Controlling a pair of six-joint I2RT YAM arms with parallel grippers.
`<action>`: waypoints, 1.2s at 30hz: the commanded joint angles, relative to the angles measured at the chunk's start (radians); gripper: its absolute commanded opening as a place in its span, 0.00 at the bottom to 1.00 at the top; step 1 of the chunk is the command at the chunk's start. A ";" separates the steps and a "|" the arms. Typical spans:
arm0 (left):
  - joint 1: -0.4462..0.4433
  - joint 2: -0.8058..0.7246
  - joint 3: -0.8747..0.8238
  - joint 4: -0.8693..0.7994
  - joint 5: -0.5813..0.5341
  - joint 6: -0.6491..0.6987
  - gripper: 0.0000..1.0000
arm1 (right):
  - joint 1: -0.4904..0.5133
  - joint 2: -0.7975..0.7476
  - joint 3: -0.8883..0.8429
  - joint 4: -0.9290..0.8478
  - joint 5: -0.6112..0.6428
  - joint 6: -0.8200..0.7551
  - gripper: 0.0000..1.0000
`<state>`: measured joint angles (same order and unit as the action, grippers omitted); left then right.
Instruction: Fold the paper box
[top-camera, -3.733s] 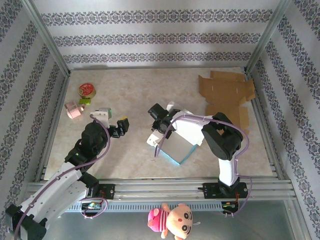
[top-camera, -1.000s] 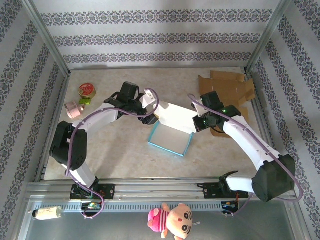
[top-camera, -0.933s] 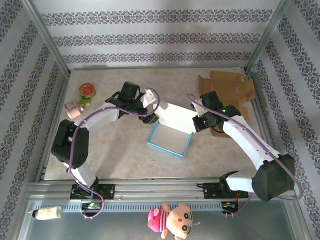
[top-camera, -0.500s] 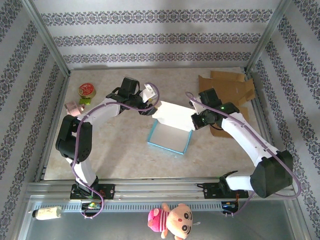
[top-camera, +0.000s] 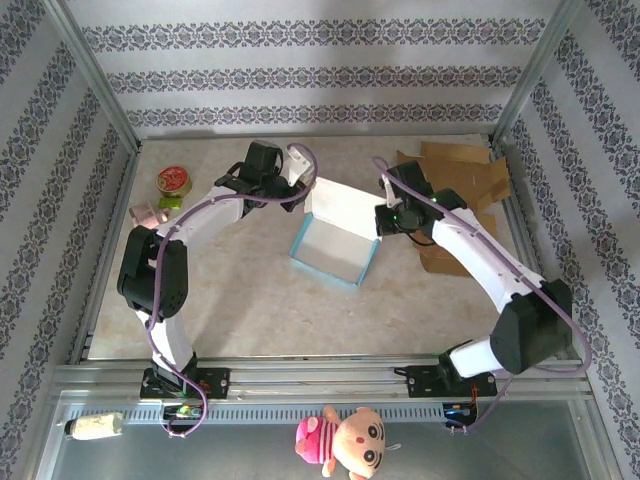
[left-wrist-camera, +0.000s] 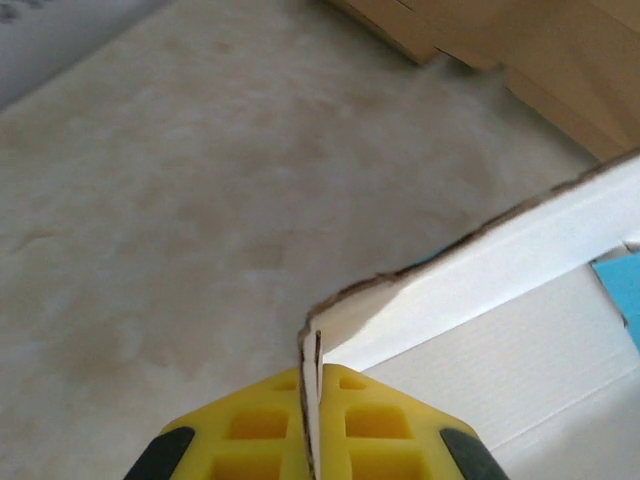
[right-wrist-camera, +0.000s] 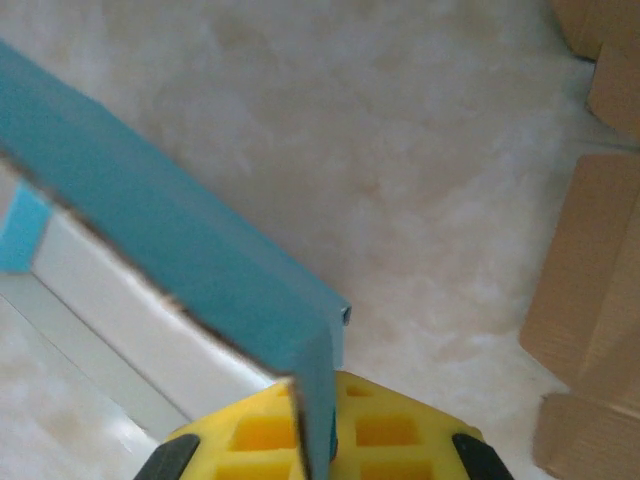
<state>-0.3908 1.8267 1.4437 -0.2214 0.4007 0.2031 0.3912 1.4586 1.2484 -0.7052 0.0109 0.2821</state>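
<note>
Paper box (top-camera: 333, 240), teal outside and white inside, is mid-table (top-camera: 240, 300), open side up. Left gripper (top-camera: 303, 196) is clamped tight on the box's far-left corner wall, yellow pads (left-wrist-camera: 250, 430) pinching the white edge. Right gripper (top-camera: 384, 221) is closed tight on the teal right wall. Flat brown cardboard (top-camera: 460, 180) lies near the far right corner.

No writing I can read anywhere.
The round tin (top-camera: 174, 181) at the upper left has a red printed lid, too small for me to make out; the paper box (top-camera: 332, 240) shows me plain white and teal faces, the cardboard (top-camera: 458, 180) plain brown.
</note>
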 joint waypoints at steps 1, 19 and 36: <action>-0.027 0.002 0.043 0.067 -0.219 -0.246 0.00 | 0.014 0.054 0.068 0.098 0.071 0.273 0.00; -0.071 0.058 -0.119 0.403 -0.405 -0.670 0.09 | 0.054 0.214 -0.126 0.704 0.248 0.441 0.00; -0.077 0.061 -0.282 0.507 -0.251 -0.784 0.09 | 0.086 0.236 -0.313 0.845 0.284 0.399 0.00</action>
<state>-0.4515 1.8751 1.1767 0.2481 0.0765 -0.5285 0.4599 1.6821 0.9661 0.1295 0.2886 0.6819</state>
